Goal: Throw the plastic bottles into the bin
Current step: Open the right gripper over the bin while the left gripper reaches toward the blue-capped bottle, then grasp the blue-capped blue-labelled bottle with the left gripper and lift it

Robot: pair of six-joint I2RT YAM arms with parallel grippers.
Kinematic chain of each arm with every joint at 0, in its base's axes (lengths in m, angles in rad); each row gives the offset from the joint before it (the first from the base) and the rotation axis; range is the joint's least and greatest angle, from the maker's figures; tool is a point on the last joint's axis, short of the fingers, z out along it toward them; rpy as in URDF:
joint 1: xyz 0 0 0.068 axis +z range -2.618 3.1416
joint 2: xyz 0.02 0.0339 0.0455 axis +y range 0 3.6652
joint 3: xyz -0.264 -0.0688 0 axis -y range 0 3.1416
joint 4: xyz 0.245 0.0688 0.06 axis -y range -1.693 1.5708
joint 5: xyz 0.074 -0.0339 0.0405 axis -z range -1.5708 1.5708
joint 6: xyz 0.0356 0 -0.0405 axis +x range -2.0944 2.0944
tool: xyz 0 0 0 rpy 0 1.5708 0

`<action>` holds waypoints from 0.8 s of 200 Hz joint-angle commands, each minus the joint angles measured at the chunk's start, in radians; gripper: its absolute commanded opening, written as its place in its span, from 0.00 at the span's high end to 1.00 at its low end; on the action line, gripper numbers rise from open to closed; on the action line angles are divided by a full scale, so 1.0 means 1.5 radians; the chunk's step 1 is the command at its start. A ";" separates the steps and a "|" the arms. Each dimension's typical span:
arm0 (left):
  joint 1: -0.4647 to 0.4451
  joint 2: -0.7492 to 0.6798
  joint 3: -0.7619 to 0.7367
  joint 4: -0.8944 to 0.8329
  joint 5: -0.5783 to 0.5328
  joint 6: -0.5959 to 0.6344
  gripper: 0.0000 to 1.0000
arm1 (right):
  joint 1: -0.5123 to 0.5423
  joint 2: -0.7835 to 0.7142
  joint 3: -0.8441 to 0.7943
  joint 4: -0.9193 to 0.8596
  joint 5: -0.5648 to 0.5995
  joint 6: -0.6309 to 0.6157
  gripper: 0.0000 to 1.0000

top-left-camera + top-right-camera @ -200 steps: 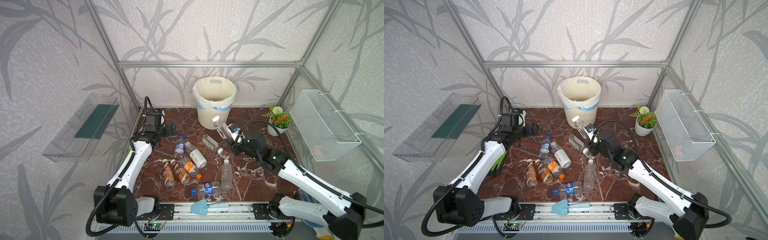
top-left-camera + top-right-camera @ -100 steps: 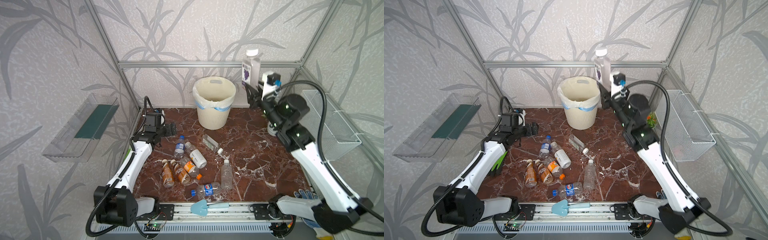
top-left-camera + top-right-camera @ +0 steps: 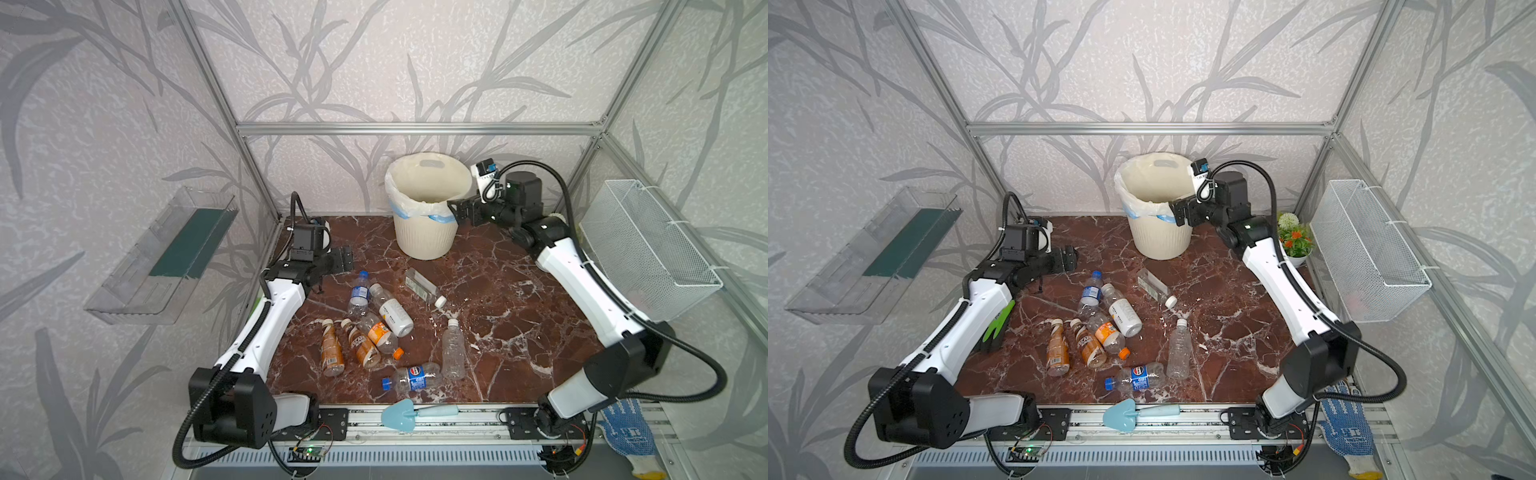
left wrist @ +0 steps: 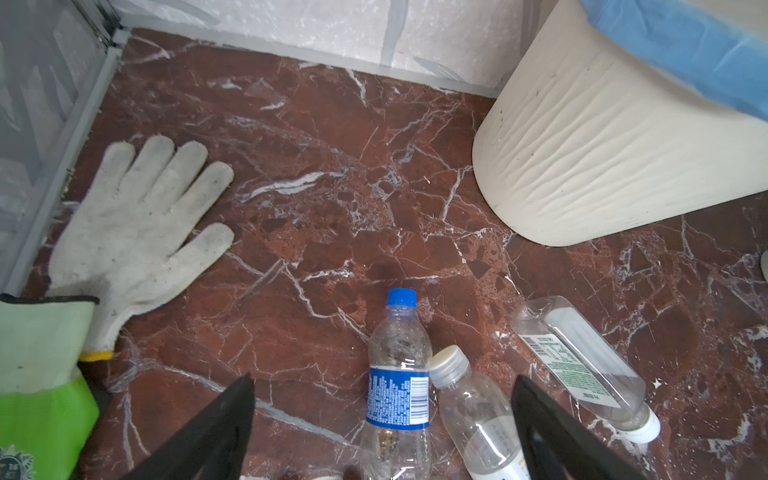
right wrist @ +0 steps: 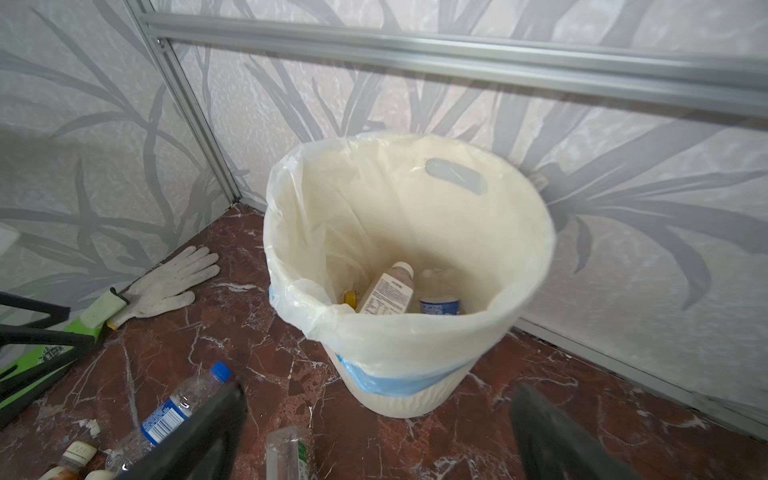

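Right jaws: spread wide with nothing between them. The right gripper (image 3: 454, 212) is raised off the floor, close beside the bin's rim. It does not touch the rim.
Left jaws: also spread wide and holding nothing. The left gripper (image 3: 343, 260) hangs low over the marble floor (image 3: 498, 291).
Bin: the bin (image 5: 415, 328) stands upright, straight ahead of the right jaws and a little below them. Its liner bag is folded over the rim, with a blue tie band round the outside.
Inside the bin: a white-labelled bottle (image 5: 388, 291) leans, with a blue-labelled bottle (image 5: 439, 305) beside it. A yellow cap (image 5: 351, 297) shows on its other side.
Ahead of the left jaws: a blue-capped bottle (image 4: 399, 374) lies on the floor in line with the gap, its cap pointing away from the gripper. A pale-capped bottle (image 4: 473, 411) lies just beside it. A square clear bottle (image 4: 582, 365) lies just outside one finger.
Well apart from both jaws: the brown bottles (image 3: 331, 349) lie side by side, with an orange-labelled bottle (image 3: 380, 334) against them. A bare clear bottle (image 3: 452, 349) and a blue-band bottle (image 3: 411, 376) lie near each other, farther from the bin.
Off to one side of the left jaws: a white glove (image 4: 133, 232) lies flat on the floor. A green glove (image 4: 41, 395) is at its cuff.
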 commanded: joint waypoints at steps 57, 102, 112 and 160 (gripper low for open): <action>-0.029 0.111 -0.014 -0.088 0.010 -0.038 0.04 | -0.081 -0.235 -0.328 0.066 -0.032 0.060 0.01; -0.053 0.166 -0.008 -0.087 0.009 -0.045 0.05 | -0.089 -0.255 -0.441 0.119 -0.040 0.105 0.00; -0.053 0.180 -0.009 -0.084 0.017 -0.048 0.05 | -0.089 -0.251 -0.446 0.123 -0.043 0.106 0.00; -0.061 0.211 -0.015 -0.081 0.006 -0.043 0.10 | -0.098 -0.239 -0.464 0.142 -0.047 0.107 0.01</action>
